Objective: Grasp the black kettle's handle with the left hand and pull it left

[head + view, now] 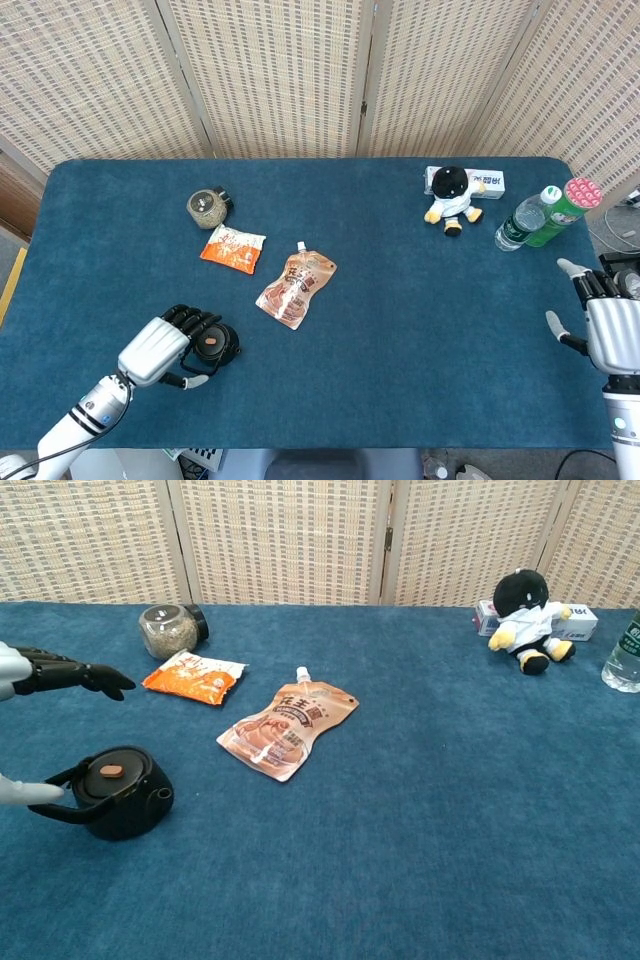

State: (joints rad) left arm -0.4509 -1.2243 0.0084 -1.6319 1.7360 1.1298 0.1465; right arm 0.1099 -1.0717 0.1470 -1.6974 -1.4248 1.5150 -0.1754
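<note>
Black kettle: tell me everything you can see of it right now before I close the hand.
The black kettle is squat, round and matte, like cast iron, standing upright on the blue table near its front left. Its flat lid carries a small orange knob, a short spout points right, and its loop handle is tipped toward the left. The left hand is at that handle, fingers spread above the kettle and the thumb beside the handle; the grasp is not yet closed. Nothing else touches it.

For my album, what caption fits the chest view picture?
The left hand reaches around the black kettle, fingers spread above its handle, not yet gripping.
</note>
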